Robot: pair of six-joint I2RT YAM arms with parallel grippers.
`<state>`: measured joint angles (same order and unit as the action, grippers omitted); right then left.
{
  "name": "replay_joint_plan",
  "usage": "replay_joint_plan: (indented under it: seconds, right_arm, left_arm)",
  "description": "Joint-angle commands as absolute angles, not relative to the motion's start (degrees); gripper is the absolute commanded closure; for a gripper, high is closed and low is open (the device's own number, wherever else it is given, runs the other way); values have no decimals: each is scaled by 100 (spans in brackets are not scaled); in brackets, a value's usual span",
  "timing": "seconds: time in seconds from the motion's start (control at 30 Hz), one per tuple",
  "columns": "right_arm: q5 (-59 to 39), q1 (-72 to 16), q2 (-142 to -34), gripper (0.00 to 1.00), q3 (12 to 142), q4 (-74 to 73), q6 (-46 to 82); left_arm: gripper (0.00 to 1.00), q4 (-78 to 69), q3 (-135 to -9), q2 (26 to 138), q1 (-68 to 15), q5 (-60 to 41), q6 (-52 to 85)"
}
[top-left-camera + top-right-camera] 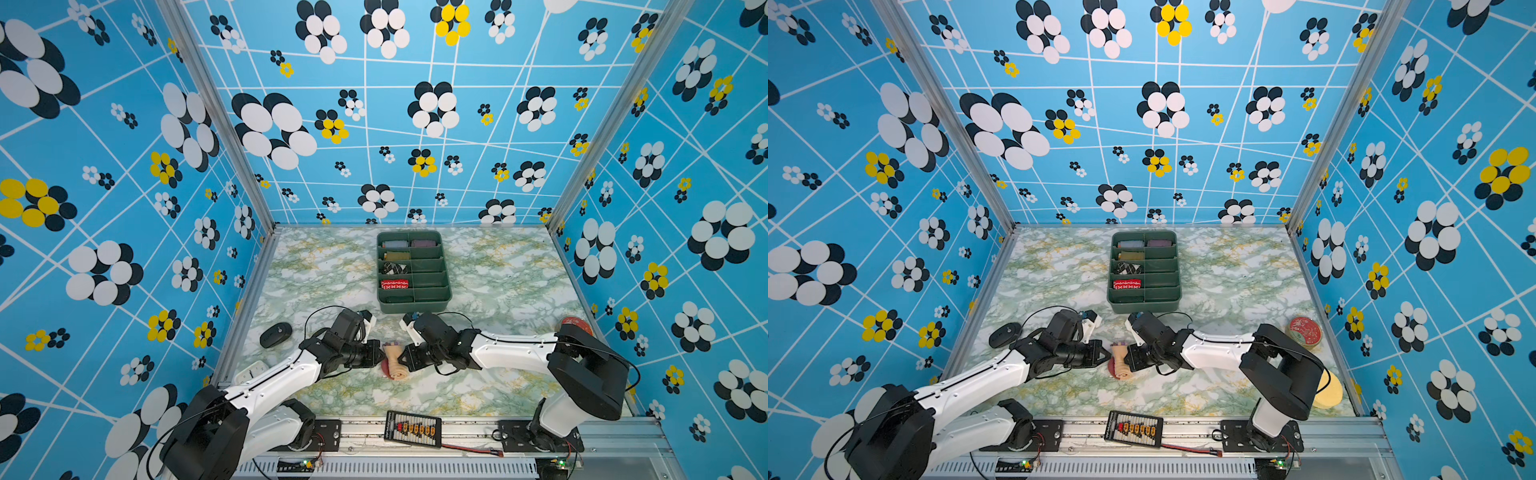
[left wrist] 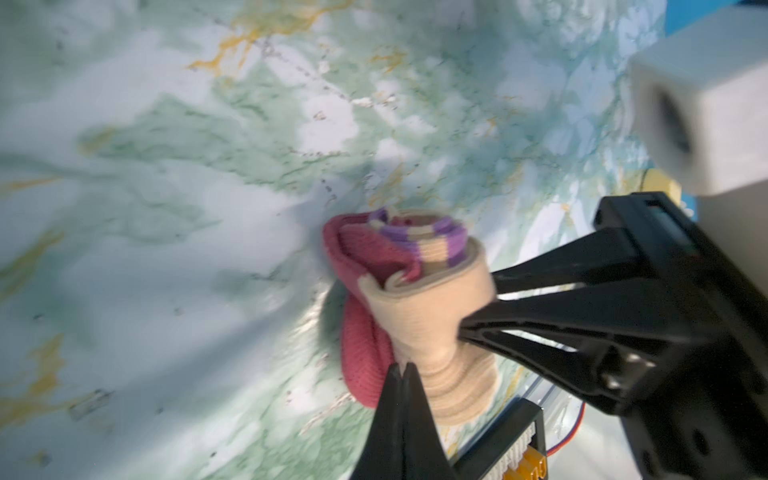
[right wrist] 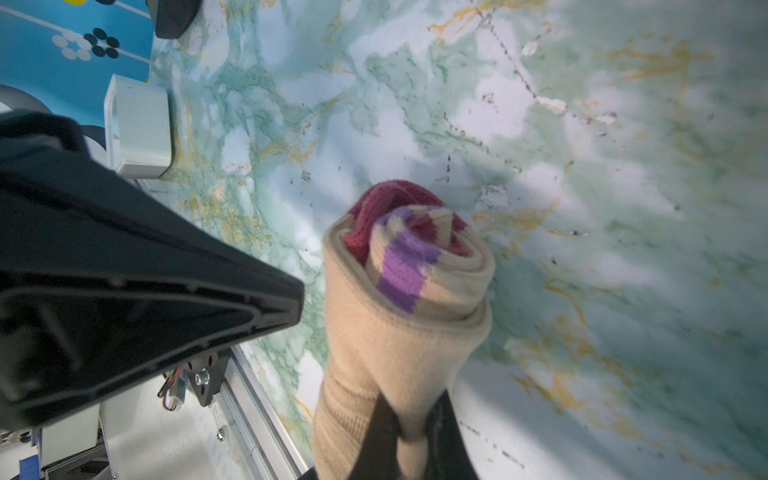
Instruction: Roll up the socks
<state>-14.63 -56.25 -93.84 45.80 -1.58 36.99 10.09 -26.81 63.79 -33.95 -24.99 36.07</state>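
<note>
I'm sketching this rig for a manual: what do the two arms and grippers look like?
The left arm and right arm have white links, black boxy joints and thin black cables looping outside. The left gripper and right gripper are black, with long tapered fingers. White camera boxes top the wrists.

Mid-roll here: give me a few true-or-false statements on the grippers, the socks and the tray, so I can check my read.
1. The right gripper is shut on the socks. True.
2. The socks lie inside the green divided tray. False: they are on the marble tabletop, in front of the tray, between the two grippers.
3. The left gripper is wide open. False: it is shut, its tips right at the roll.
4. A red white-patterned sock roll sits in a tray compartment. True.
</note>
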Motion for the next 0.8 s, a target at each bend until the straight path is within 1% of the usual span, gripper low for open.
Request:
replay_joint_plan:
  seconds: [0.0,0.43,0.53,0.77]
  right_arm:
    - [-1120,-5703,-9551,100,4699,546,3586]
    - [-1053,-5765,-9635,100,4764,589,3630]
    - [-1029,-5766,-9617,100,4747,589,3639]
    - [-1056,-5765,-9649,100,4731,542,3673]
  left_arm:
    - [98,808,-2828,6379,-3610,-2424,3835]
    - [98,211,-2994,7155,-4201,-2302,4023]
    - [98,361,-3039,7282,-4209,-2278,3932]
    - [100,1258,-3217,7684,-4201,-2100,3407]
